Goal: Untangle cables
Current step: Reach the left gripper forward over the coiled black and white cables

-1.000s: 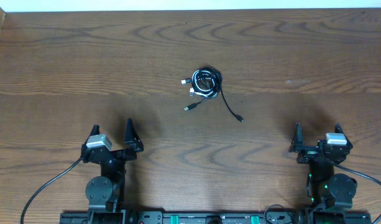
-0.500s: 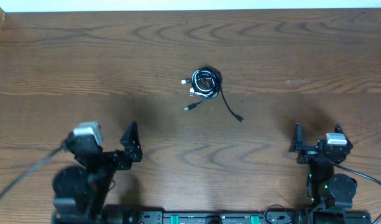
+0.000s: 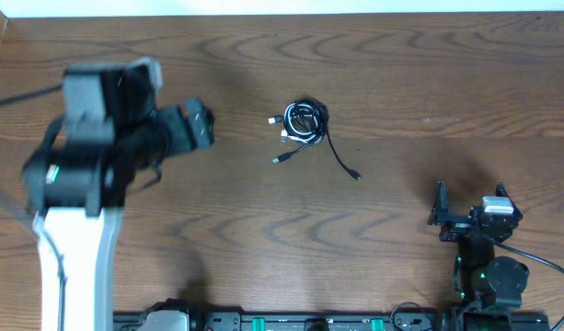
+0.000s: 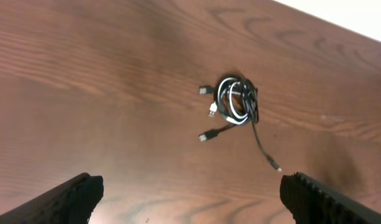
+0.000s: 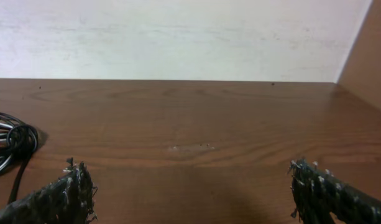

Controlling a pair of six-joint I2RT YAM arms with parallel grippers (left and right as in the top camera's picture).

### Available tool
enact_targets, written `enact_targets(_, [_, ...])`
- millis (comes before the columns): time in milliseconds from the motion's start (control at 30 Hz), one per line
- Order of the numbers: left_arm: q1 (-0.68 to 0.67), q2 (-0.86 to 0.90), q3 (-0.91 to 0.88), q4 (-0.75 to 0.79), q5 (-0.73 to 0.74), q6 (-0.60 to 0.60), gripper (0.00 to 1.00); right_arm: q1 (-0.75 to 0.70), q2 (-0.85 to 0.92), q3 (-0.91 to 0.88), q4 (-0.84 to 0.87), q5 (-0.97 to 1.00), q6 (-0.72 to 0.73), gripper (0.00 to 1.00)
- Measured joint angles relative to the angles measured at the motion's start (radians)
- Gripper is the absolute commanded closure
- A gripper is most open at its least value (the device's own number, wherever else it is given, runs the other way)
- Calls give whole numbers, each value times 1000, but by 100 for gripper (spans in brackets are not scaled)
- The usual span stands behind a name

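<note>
Overhead, the cables (image 3: pixel 303 122) lie as one small, tight coil on the wooden table (image 3: pixel 401 74), a little toward 12 o'clock from the middle of the view. Most strands are black, with one white cord wound through the loop. Two silver-tipped plugs (image 3: pixel 274 119) poke out at the coil's 9 o'clock side. A third plug end (image 3: pixel 277 160) trails toward 7 o'clock. One long black tail (image 3: pixel 342 162) runs off toward 4 o'clock and ends flat on the wood, clear of the coil.

The left gripper (image 3: pixel 188 127) sits at 9 o'clock from the coil, well apart from it, on an arm that looms large and blurred in the overhead view. Its wrist camera looks down on the cables (image 4: pixel 237 102) from above. There the left gripper (image 4: pixel 190 186) has its two dark fingers (image 4: pixel 72 196) far apart at the bottom corners, with only bare wood between them.

The right gripper (image 3: pixel 470 198) rests near the table's near edge, at 4 o'clock from the coil and well away from it. In its own camera the right gripper (image 5: pixel 190 171) also has its fingers spread wide and holds nothing. The edge of the cables (image 5: pixel 7 146) shows at 9 o'clock in that view, with a pale wall (image 5: pixel 178 37) beyond the table's far edge.
</note>
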Motion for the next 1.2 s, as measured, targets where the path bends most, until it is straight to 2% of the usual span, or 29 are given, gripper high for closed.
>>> enact_targets(133, [0,144,1,83,64,0,2,0,0,0,0,0,0,1])
enact_targets(167, [0,181,1,103,80,0,7,0,0,0,0,0,0,1])
enact_targets(233, [-1,247,1,124,108,-5,54,0,0,0,0,0,0,1])
enact_targets(267, [-1,272,1,128,121,-6,87,0,0,0,0,0,0,1])
enact_targets(300, [-1,303,1,130,135,-8,93,0,0,0,0,0,0,1])
enact_targets(533, [-13,444,1,127,188,-19,93,0,0,0,0,0,0,1])
enact_targets(600, [-29,475,1,141,188,-20,89,0,0,0,0,0,0,1])
enact_targets(667, [-47,491,1,166,176,-26,63,0,0,0,0,0,0,1])
enact_targets(733, [-76,507,1,201,136,-43,46,0,0,0,0,0,0,1])
enact_targets(767, [-94,514,1,213,108,-54,42,0,0,0,0,0,0,1])
enact_targets(1033, [-253,579,1,299,-116,-177,41,0,0,0,0,0,0,1])
enact_targets(1200, [-351,678,1,367,-188,-237,41,0,0,0,0,0,0,1])
